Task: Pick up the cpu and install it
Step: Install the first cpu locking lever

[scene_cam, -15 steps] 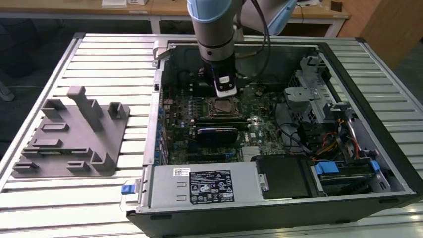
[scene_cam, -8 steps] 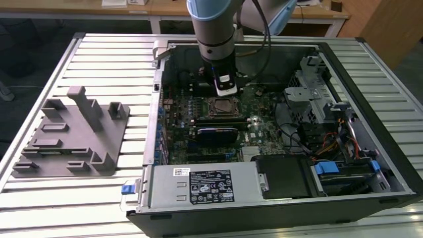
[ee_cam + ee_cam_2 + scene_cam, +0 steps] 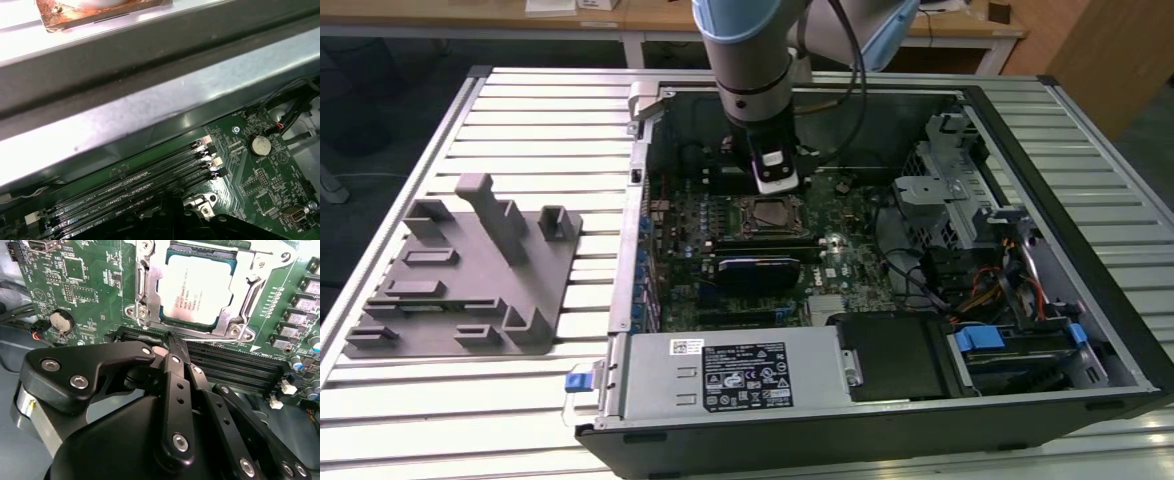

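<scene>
The cpu (image 3: 197,290), a silver square chip, lies flat in the socket frame (image 3: 250,305) on the green motherboard (image 3: 75,280), with the metal load plate around it. In the exterior view the cpu (image 3: 767,214) sits in the middle of the open computer case. My gripper (image 3: 171,340) hangs just above the board beside the socket, over the memory slots (image 3: 235,365). Its black fingers are pressed together with nothing between them. The exterior view has the gripper (image 3: 774,183) right behind the socket.
A grey moulded tray (image 3: 467,270) with upright posts stands on the slatted table at the exterior view's left. Inside the case are the power supply (image 3: 734,370), a drive cage (image 3: 961,190) and cables. A coin cell (image 3: 260,145) lies by the memory slots (image 3: 135,185) under the case wall (image 3: 150,100).
</scene>
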{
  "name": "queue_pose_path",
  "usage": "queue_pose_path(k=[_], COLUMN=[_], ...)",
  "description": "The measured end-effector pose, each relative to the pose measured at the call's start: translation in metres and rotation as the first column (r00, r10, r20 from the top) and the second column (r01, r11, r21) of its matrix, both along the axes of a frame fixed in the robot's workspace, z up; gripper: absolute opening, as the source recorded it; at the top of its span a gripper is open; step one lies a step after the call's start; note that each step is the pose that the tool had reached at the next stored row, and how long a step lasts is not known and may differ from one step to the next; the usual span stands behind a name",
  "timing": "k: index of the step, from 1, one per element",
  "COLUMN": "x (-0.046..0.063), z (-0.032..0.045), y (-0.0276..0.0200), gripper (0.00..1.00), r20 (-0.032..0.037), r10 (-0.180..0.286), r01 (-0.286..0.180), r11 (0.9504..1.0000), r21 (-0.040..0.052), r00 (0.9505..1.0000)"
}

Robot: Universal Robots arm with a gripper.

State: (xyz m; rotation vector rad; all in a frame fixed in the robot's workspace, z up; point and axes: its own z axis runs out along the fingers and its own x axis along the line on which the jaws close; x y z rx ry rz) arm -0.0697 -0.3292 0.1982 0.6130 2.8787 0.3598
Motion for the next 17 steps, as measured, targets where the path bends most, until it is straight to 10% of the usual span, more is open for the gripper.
queue_pose_path(k=[8, 17], x=[-0.0011, -0.0011], z=[-0.0014, -0.0031], y=[-0.0014, -0.0042], gripper=[0.11, 0.11], r20=[0.0221, 0.0297], r10=[0.0, 0.0], r01=[0.0, 0.0], r11=[1.0, 1.0], r21=[-0.0044, -0.0045], r00=[0.9998, 0.9996])
